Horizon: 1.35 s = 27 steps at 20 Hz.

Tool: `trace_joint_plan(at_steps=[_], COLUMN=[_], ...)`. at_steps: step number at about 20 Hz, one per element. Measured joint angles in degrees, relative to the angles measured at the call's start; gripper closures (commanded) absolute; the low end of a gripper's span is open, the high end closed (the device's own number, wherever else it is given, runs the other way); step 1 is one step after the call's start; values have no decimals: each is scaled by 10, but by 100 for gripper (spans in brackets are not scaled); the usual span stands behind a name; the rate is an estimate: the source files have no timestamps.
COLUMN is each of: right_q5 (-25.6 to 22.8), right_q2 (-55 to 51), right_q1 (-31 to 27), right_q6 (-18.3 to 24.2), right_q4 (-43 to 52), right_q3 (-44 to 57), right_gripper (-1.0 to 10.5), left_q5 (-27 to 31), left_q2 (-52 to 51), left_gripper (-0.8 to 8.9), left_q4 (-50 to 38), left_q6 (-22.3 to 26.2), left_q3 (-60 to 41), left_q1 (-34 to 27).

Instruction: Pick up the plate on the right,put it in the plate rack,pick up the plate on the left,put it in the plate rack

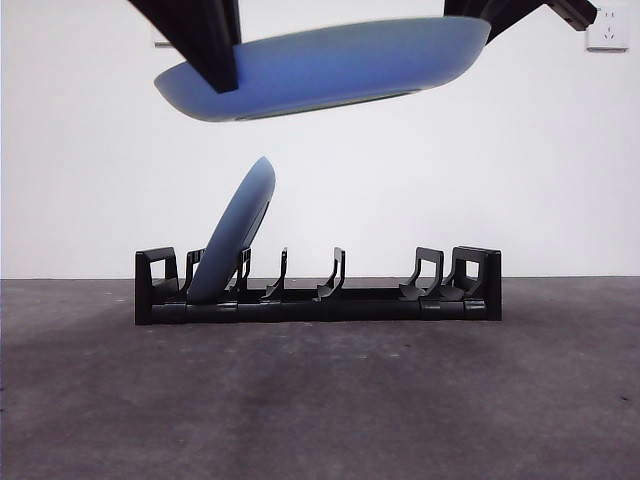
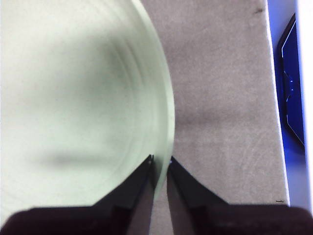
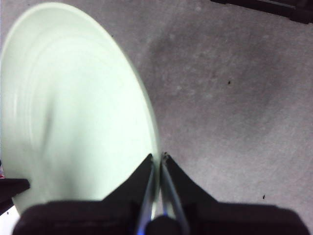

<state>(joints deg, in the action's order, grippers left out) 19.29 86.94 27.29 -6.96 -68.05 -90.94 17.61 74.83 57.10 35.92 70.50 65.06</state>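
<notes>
Where the grey desk [image 1: 320, 400] runs back to a white wall, it fills the lower part of the front view, and its mottled surface also shows behind the plates in both wrist views. Above it hangs the raised plate [image 1: 330, 70], blue-grey underneath and pale green inside. It lies nearly flat with a slight tilt, high over the rack and well clear of it. A dark arm crosses its rim at one end and another reaches it at the far end. The front view does not show which arm is which.

The plate rack [image 1: 380, 300] stands on the desk, long side toward the front camera, its curved prongs upright between blocky ends. A second plate [image 1: 235, 235] stands on edge in a slot near one end, leaning toward the middle prongs.

The left gripper [image 2: 160, 164] has its jaws nearly closed, pinching the rim of the raised plate [image 2: 73, 98]. The right gripper [image 3: 159, 159] likewise has its jaws drawn tight on a pale green plate rim [image 3: 73, 98], most likely the same plate.

A wall socket [image 1: 607, 25] sits in the upper corner.
</notes>
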Motion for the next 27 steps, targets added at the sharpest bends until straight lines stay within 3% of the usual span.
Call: trace_joint_plan(at_steps=[9, 14, 18, 24, 27], right_q5=[0, -3, -33, -56, -126], right_q2=[0, 0, 0, -9, -38], right_q1=[0, 0, 0, -2, -2], right_q6=[0, 1, 6, 16, 18], right_q4=[-1, 2, -3, -26, -31], right_q3=[0, 0, -10, -75, -151], right_gripper=[958, 870, 716, 716, 717], left_q5=[0, -9, -48, -91, -136], left_q2=[-1, -7, -10, -10, -10], left_gripper=[822, 822, 822, 822, 822], left_q4=[-2, -4, -16, -92, -179], left_q6=[0, 0, -23, -50, -93], left_q3=[0, 0, 0, -1, -1], left_q1=[0, 0, -1, -9, -29])
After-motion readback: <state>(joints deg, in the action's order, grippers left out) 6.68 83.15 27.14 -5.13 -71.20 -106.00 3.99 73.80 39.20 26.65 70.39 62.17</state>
